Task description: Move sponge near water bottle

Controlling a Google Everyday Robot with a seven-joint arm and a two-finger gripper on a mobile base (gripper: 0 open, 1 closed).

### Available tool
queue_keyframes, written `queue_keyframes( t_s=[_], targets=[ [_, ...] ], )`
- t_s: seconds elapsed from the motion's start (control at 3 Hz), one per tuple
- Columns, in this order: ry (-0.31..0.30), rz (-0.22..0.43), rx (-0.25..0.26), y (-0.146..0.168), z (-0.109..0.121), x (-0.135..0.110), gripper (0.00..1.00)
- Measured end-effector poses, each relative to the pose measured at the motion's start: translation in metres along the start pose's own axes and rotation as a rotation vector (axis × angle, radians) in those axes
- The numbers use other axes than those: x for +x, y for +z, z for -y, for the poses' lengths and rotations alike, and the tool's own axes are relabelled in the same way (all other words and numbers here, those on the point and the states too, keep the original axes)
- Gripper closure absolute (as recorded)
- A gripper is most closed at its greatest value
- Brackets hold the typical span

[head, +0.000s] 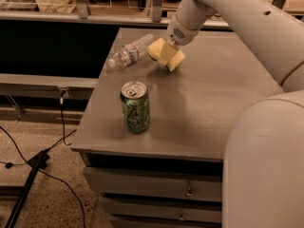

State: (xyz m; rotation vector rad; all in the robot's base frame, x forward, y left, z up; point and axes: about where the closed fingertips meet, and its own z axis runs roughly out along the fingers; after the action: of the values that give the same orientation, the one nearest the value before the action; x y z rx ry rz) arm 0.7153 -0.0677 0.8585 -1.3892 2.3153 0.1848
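The gripper (164, 49) hangs over the far part of the grey bench (213, 108), at the end of the white arm (223, 6) that reaches in from the upper right; it is opening to let go of the sponge (172, 61), a pale yellow foam block, tilted, its lower corner close to the bench top with a faint shadow under it; whether that corner touches the surface cannot be told.

The water bottle (129, 52) lies on its side near the far left corner of the bench, white cap pointing toward the left edge, base toward the sponge; the sponge is just beside that base end, on its right; whether the two touch cannot be told.

A green soda can (135, 107) stands upright nearer the front left of the bench, well apart from both sponge and bottle; it stands off to the front of the short stretch between them, not in it.

Below the bench top sit two drawers (152, 186), each with a small handle at the middle; the robot's broad white body (266, 165) fills the lower right corner and hides the bench's front right part.

To the left a lower grey ledge (42, 82) runs beside the bench; black cables (35, 163) trail over the speckled floor beneath it; a shelf with uprights runs along the back.
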Motion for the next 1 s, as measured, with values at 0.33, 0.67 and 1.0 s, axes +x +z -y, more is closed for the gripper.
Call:
queue_keyframes(
  t_s=[0.33, 0.67, 1.0],
  targets=[
    [-0.011, 0.006, -0.008, 0.003, -0.002, 0.000, 0.00],
    [-0.056, 0.044, -0.026, 0.001, -0.005, 0.000, 0.00],
    [-0.075, 0.088, -0.070, -0.019, 0.010, 0.029, 0.00]
  ],
)
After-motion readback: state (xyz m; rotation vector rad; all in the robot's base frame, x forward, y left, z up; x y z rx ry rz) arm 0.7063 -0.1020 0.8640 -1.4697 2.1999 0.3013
